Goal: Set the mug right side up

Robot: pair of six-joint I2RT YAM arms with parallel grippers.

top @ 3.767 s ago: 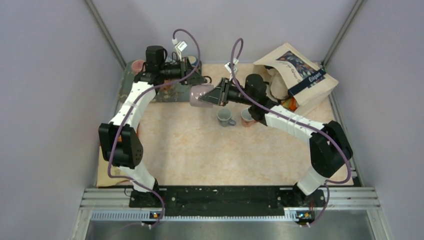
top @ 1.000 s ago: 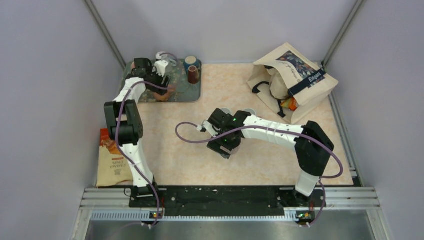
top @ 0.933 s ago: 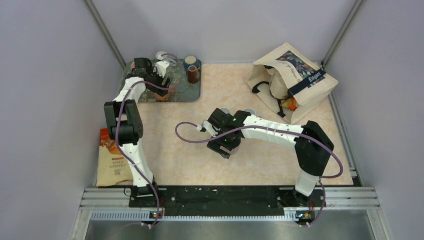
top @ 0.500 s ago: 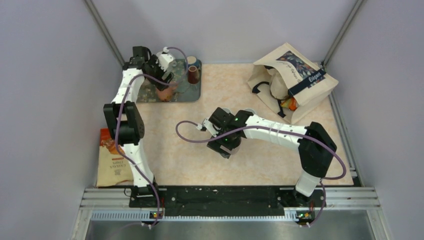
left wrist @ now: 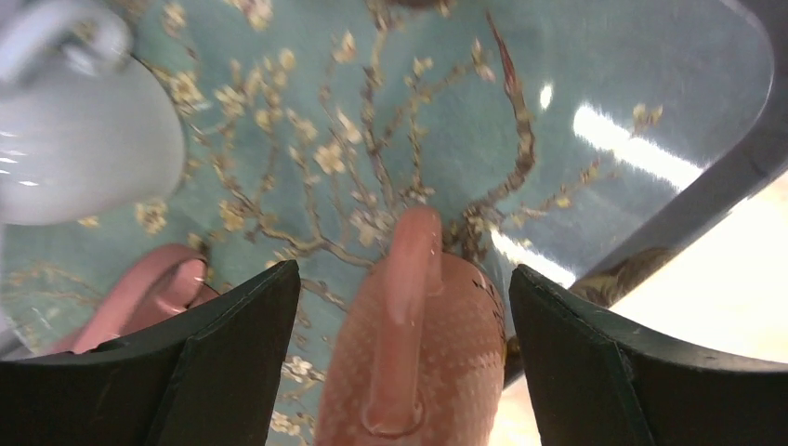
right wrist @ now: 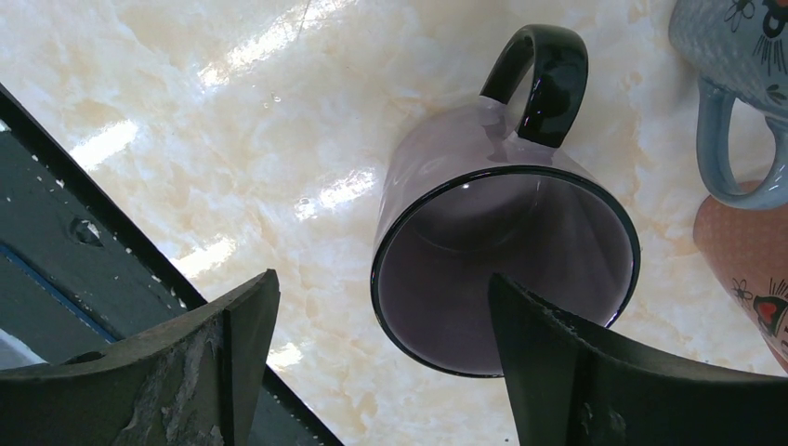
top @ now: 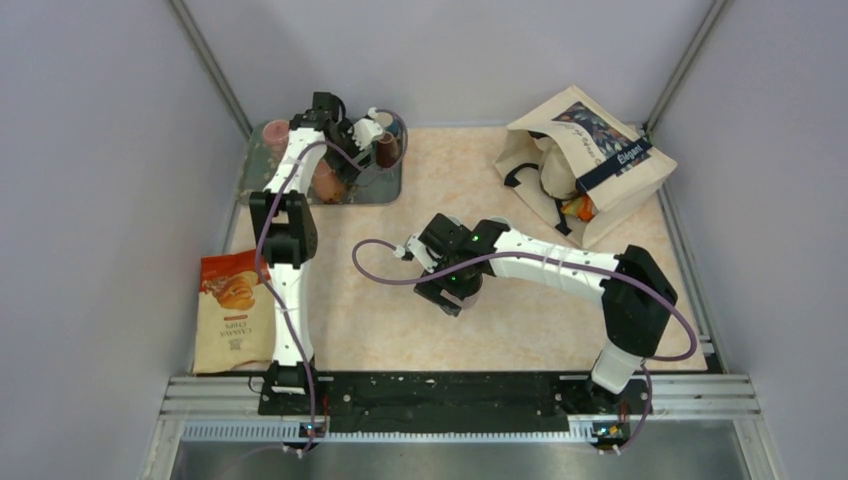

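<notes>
Pink mug (left wrist: 420,358) between wide-open left gripper (left wrist: 400,279).

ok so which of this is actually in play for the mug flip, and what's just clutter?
In play: purple mug, already mouth up, under the open right gripper; salmon mug on the tray, straddled by the open left gripper.
Clutter: pale mug, brown mug, grey-blue mug, orange mug, tote bag, chips bag.

A lab: grey walls (top: 90,150) enclosing a robot table (top: 400,340)
</notes>
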